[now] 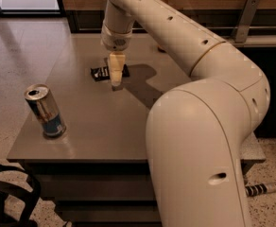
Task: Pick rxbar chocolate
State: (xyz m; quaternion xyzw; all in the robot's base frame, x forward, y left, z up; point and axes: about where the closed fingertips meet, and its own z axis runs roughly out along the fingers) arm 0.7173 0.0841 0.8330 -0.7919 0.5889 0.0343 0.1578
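Note:
The rxbar chocolate (99, 72) is a small flat black bar with white print, lying on the grey table (90, 122) toward its far middle. My gripper (116, 82) hangs straight down from the cream arm, right over the bar's right half, its tips down at the tabletop at the bar's near edge. The fingers hide the middle of the bar; black wrapper shows on both sides of them.
A silver-and-blue drink can (45, 110) stands upright near the table's front left corner. The orange fruit is hidden behind the arm. A wooden wall and ledge run behind the table. A black object (5, 197) sits on the floor at the lower left.

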